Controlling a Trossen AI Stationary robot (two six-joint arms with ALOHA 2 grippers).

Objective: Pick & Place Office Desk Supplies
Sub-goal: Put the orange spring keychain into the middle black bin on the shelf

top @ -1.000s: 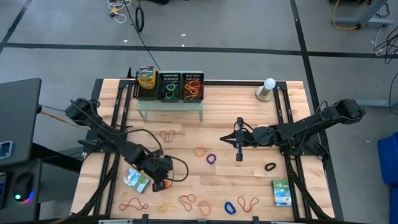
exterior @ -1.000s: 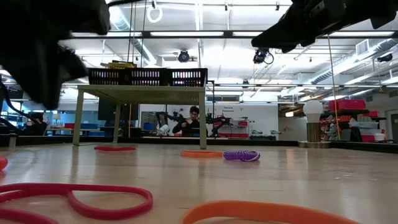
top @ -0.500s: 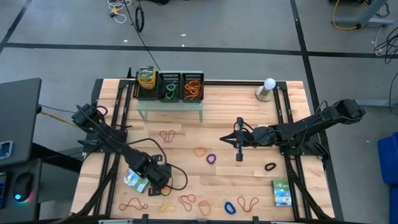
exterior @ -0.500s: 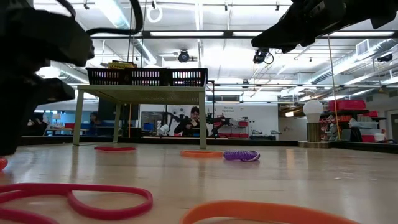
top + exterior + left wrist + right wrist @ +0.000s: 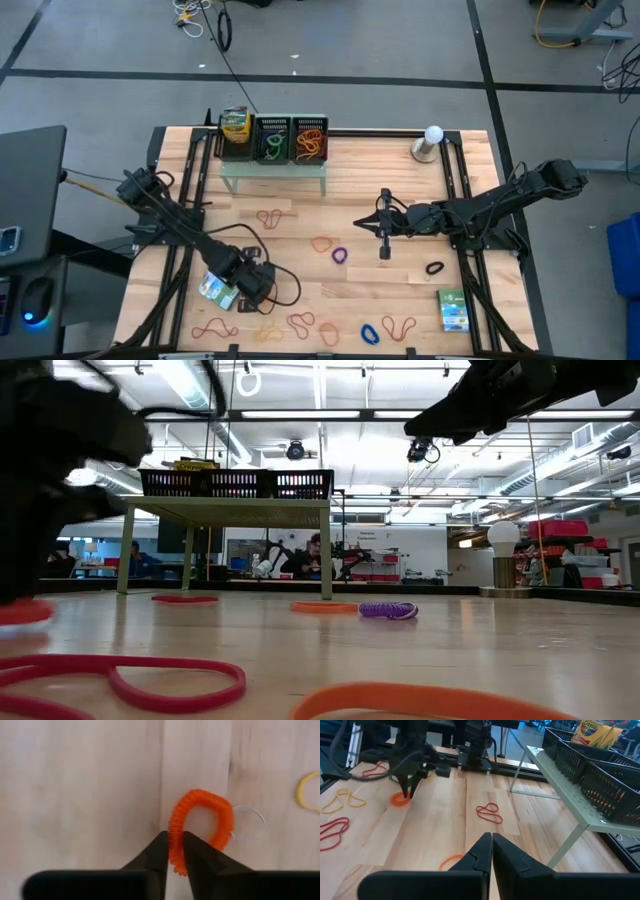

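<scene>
High view gives us the whole table [image 5: 400, 300]: at the left, the left end effector [image 5: 262, 293] is down near the front edge, just beside a green-white packet [image 5: 217, 290]. The left wrist view shows what it is doing: its two dark fingers [image 5: 161, 851] are pinched on one side of an orange coiled band [image 5: 200, 827] lying on the wood, with a thin clear ring touching the band's far side. From above, the arm hides that band.

Toward the middle, loose rubber bands lie scattered, among them a purple one [image 5: 340, 255], and the pale-green shelf [image 5: 272, 170] with black mesh trays [image 5: 290, 140] stands at the back. The low view shows us the purple band [image 5: 388, 610] as a coil, which the high view does not.

At the right, the right end effector [image 5: 384, 243] hangs over mid-table, clenched on nothing; its wrist view shows the fingers [image 5: 480, 851] pressed together. A second packet [image 5: 453, 309] lies at the front right.
</scene>
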